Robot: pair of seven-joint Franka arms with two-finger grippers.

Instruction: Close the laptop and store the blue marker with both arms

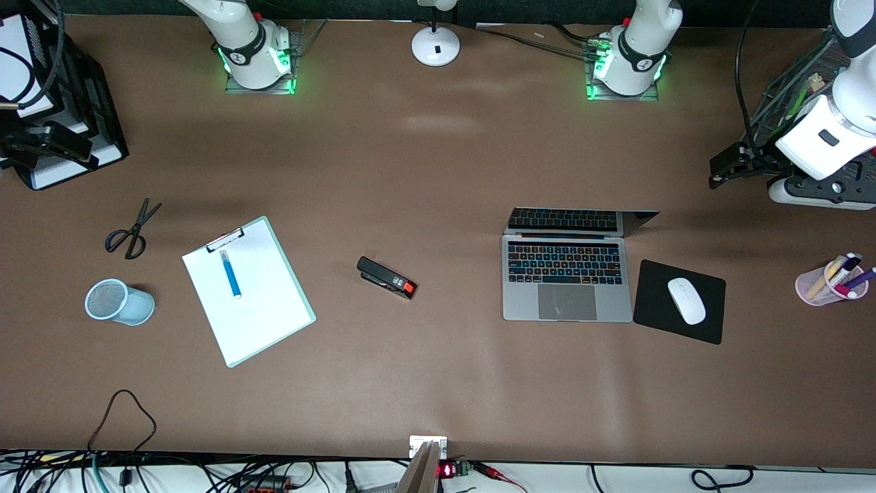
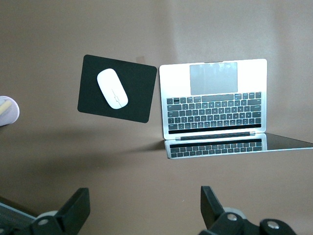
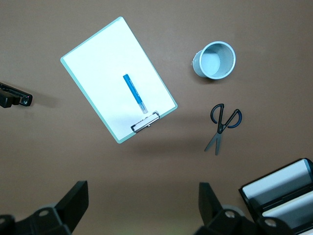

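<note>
The silver-grey laptop (image 1: 567, 281) lies open on the table toward the left arm's end, its screen (image 1: 575, 220) tilted back; the left wrist view shows the laptop (image 2: 213, 98) too. The blue marker (image 1: 230, 274) rests on a white clipboard (image 1: 248, 291) toward the right arm's end, also seen as the marker (image 3: 134, 93) in the right wrist view. My left gripper (image 1: 729, 168) hangs open in the air at the left arm's end of the table, its gripper (image 2: 145, 210) empty. My right gripper (image 3: 143, 208) is open and empty, high over its end of the table.
A black mouse pad (image 1: 705, 322) with a white mouse (image 1: 686, 300) lies beside the laptop. A pink pen cup (image 1: 828, 282) stands further toward that end. A stapler (image 1: 387, 277), scissors (image 1: 132, 229), a pale blue mesh cup (image 1: 122, 302), a black file tray (image 1: 65, 103) and a lamp base (image 1: 436, 44) are also on the table.
</note>
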